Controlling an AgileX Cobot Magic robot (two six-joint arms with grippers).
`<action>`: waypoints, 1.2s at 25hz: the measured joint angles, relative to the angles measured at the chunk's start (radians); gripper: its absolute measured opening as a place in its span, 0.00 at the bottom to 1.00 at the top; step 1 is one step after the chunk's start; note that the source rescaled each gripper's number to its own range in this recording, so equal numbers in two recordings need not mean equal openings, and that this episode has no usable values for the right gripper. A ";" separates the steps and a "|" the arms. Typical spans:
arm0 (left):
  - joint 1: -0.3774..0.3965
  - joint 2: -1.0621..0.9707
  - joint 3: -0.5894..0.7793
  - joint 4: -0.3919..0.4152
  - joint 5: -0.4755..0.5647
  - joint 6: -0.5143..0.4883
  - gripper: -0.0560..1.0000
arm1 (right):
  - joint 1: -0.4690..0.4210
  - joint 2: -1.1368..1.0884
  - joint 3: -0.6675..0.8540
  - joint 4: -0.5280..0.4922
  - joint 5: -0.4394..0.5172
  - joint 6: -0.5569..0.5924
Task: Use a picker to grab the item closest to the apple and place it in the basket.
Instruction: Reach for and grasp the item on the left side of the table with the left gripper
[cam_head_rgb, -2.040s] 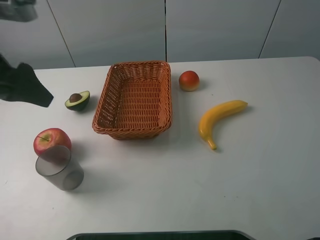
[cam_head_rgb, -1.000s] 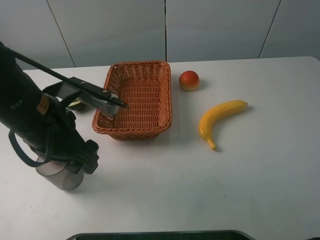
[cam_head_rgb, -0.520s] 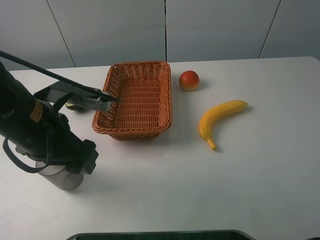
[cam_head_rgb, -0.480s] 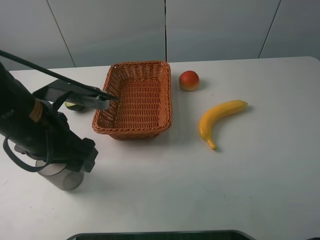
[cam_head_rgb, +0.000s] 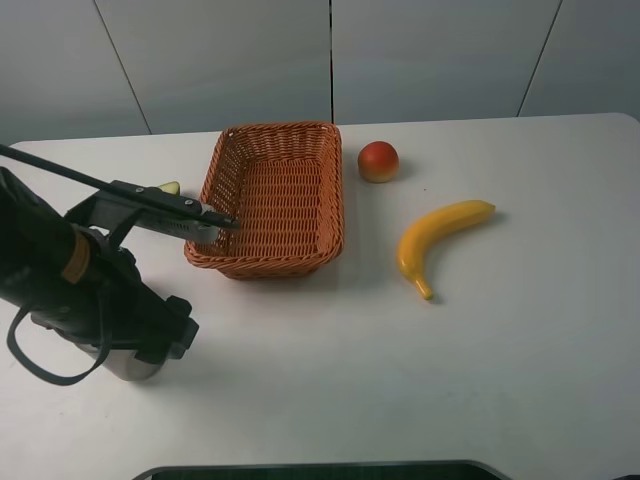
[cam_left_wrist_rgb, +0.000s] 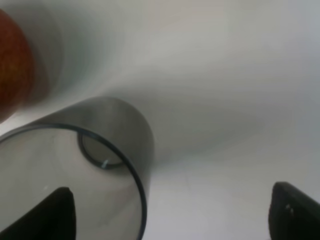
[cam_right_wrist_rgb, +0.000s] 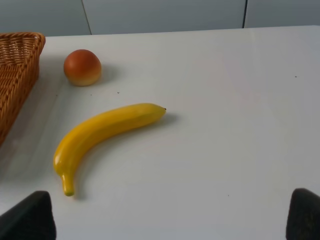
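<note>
1. Smoky grey translucent cylindrical cup (cam_left_wrist_rgb: 117, 132): on the white table (cam_head_rgb: 500, 350) at its near left, open rim towards the left wrist camera; largely hidden in the high view.
2. Red apple (cam_left_wrist_rgb: 10, 65): just beside the cup; only one edge shows.
3. Oblong orange-brown woven wicker basket (cam_head_rgb: 265, 262): upright, mid-table at the back, well apart from the cup.

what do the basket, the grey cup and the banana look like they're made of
Basket: woven wicker or rattan-like strands, orange-brown and matte; the open weave is plain to see.
Grey cup: smoky plastic or glass, hard to tell which; smooth, thin-rimmed and partly see-through.
Banana: probably plastic; evenly yellow with a slight sheen and no blemishes.
</note>
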 joint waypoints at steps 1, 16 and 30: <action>0.000 0.004 0.007 0.010 -0.005 -0.008 0.99 | 0.000 0.000 0.000 0.000 0.000 0.000; -0.002 0.152 0.014 0.049 -0.174 -0.100 0.99 | 0.000 0.000 0.000 0.000 0.000 0.000; -0.002 0.161 0.014 0.071 -0.186 -0.119 0.08 | 0.000 0.000 0.000 0.000 0.000 0.000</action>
